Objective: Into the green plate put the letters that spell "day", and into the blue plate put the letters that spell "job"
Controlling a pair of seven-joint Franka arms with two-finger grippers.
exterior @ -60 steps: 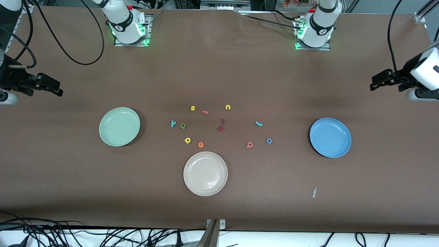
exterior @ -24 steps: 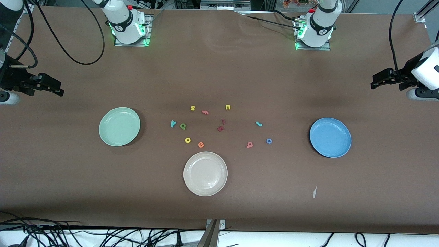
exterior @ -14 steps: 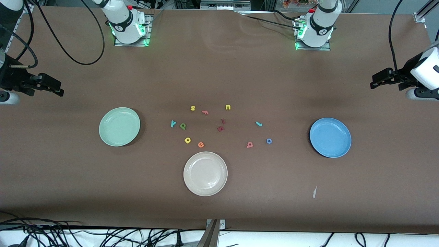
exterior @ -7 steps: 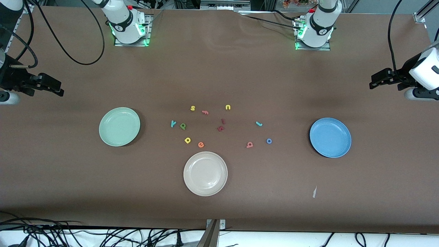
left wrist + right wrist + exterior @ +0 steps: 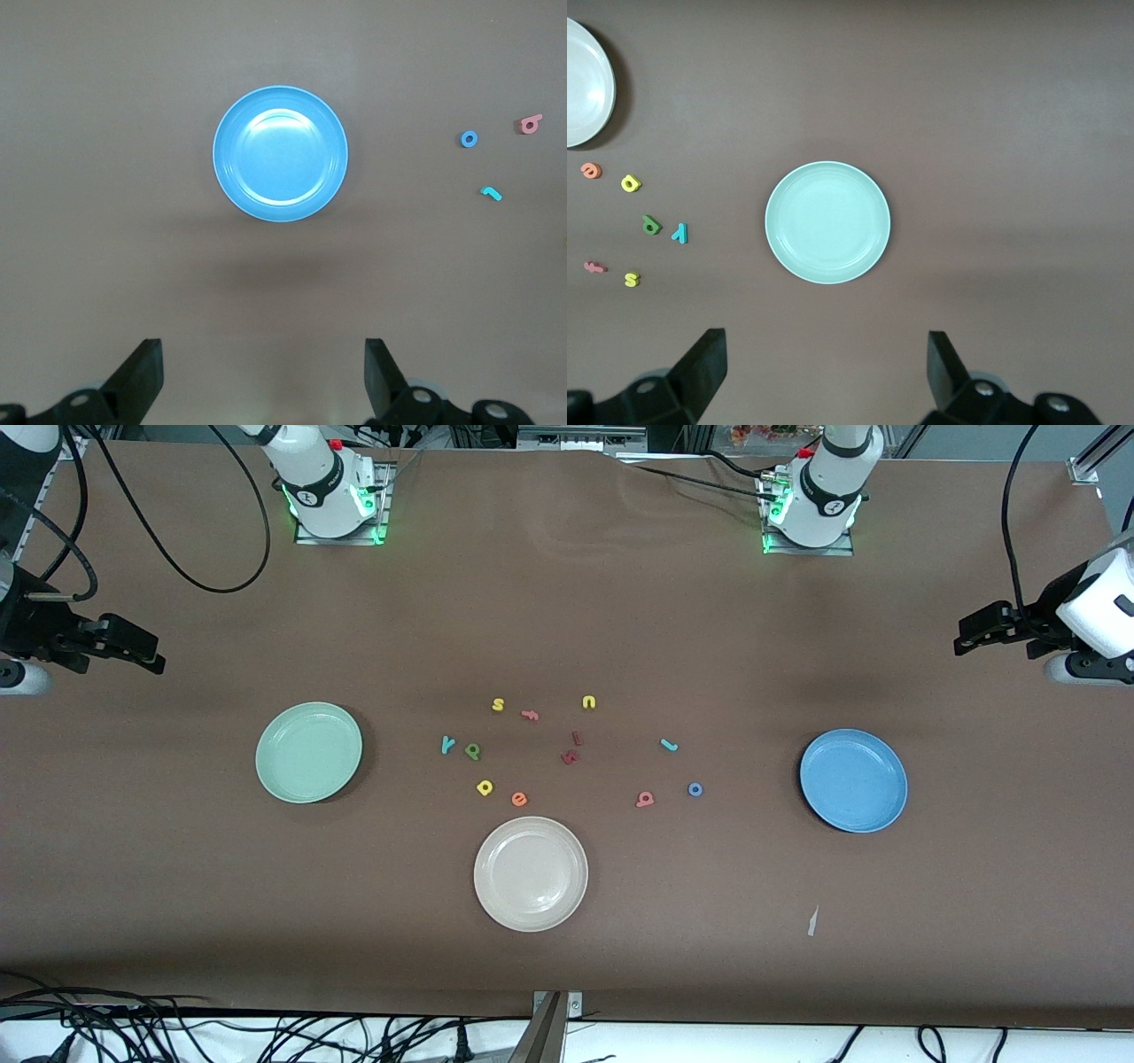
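No print, label or brand legible anywhere. Only readable signs are the small foam letters themselves on the brown bench (image 5: 709, 629): yellow s (image 5: 498, 705), yellow u (image 5: 588, 702), orange e (image 5: 519, 799), blue ring-shaped o (image 5: 695, 789), teal y (image 5: 447, 745). Others too small or turned to read surely.

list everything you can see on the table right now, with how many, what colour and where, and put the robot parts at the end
green plate: 1, pale mint, toward the right arm's end.
blue plate: 1, medium blue, toward the left arm's end.
white plate: 1, beige-white, mid-table, nearest the front camera.
day letters: 3; teal y, dark-green d, yellow a, between green plate and table middle.
job letters: 3; teal j, blue o, salmon b, nearer the blue plate.
other letters: 6; yellow s, yellow u, pink f, orange e, two dark-red letters, mid-table.
right gripper: over the green plate, jaws open.
left gripper: over the blue plate, jaws open.
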